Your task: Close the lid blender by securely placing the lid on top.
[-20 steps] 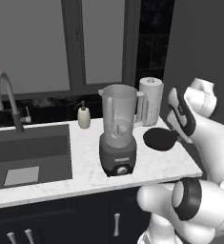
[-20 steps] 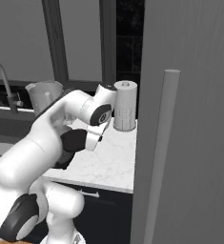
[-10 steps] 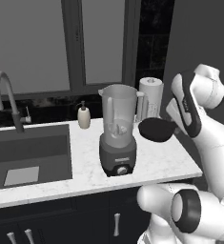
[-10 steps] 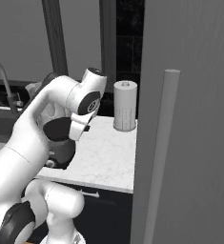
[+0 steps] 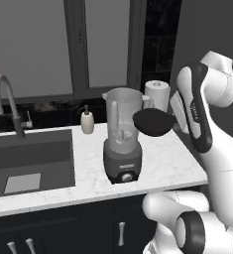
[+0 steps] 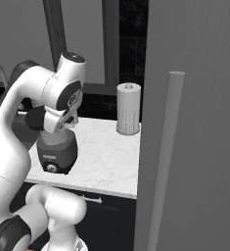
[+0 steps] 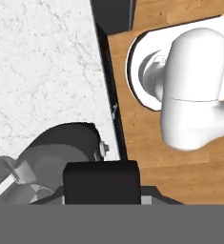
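Note:
The blender [image 5: 121,141] stands on the marble counter [image 5: 157,163]: a clear tapered jar with an open mouth on a dark grey base with a front knob. The black round lid [image 5: 152,122] hangs in the air just right of the jar, below its rim and near its handle. My gripper [image 5: 174,122] is shut on the lid's right edge. In the right base view my arm hides the jar; the blender's base [image 6: 56,154] and a piece of the lid [image 6: 35,119] show. From the hand view the held lid [image 7: 101,182] sits at the bottom, with the blender base [image 7: 61,145] to its upper left.
A white ribbed cylinder [image 5: 156,95] stands behind the lid, against the wall. A small beige soap bottle [image 5: 87,121] is left of the blender, then the sink [image 5: 29,158] and faucet [image 5: 9,104]. A tall grey panel with a handle [image 6: 166,147] borders the counter's right end.
The arm has carried the lid up and left, close to the jar. The blender has not moved.

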You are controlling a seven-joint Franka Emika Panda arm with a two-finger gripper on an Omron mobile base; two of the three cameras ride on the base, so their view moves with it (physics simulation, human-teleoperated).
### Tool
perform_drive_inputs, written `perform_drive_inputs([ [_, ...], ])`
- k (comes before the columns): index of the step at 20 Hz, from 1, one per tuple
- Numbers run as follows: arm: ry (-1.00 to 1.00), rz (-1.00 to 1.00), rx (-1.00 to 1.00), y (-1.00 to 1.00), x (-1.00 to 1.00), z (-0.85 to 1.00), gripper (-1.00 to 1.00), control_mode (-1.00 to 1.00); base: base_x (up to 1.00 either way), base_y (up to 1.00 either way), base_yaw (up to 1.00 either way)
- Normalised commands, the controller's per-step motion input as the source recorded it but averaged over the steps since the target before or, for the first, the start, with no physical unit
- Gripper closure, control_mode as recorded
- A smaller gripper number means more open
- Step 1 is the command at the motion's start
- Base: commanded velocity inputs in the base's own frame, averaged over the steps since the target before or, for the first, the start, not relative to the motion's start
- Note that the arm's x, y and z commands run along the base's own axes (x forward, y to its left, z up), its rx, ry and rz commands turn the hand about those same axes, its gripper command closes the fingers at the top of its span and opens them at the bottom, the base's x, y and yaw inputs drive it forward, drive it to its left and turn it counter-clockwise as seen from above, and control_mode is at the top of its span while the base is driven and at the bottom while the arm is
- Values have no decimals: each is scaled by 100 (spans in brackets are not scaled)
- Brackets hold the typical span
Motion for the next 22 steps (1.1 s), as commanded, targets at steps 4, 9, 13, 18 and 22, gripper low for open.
perform_drive_inputs([
  [4,-8,-15,0,45,-20,67,100,-100,0,0,0],
  [9,-3,-19,2,31,-2,68,100,-100,0,0,0],
  [13,0,-24,5,16,0,55,100,-100,0,0,0],
  [18,0,-20,7,4,13,20,100,-100,0,0,0],
  [22,1,-18,10,0,26,4,100,-100,0,0,0],
])
